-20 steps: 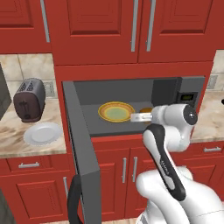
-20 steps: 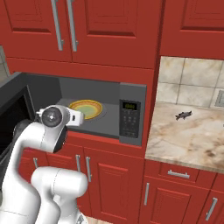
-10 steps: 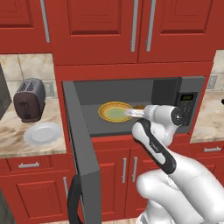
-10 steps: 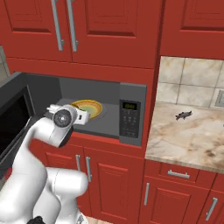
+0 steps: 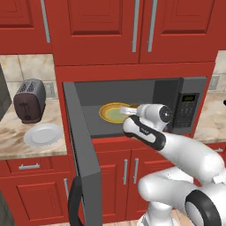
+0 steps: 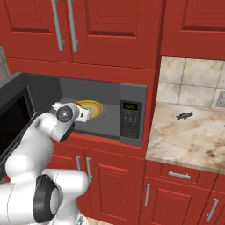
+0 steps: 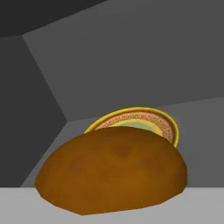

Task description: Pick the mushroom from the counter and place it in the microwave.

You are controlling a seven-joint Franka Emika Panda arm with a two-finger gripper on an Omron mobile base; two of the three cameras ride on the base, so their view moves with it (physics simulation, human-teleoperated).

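Claw (image 5: 131, 112) status: you see it reaching through the open microwave (image 5: 190, 110) mouth, pinching the mushroom (image 7: 111, 173), whose brown cap sits right at its tips. Just ahead of the claw, on the microwave floor, you find a yellow-rimmed plate (image 7: 166, 124). The door (image 5: 84, 152) hangs open beside the arm.

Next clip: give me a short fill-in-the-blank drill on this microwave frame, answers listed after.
1. The microwave door stands ____.
2. Inside the microwave lies a ____-rimmed plate.
3. The gripper is shut on the ____, a brown cap close before the hand camera.
4. On the counter beside the toaster rests a ____ plate.

Missing words: open; yellow; mushroom; white
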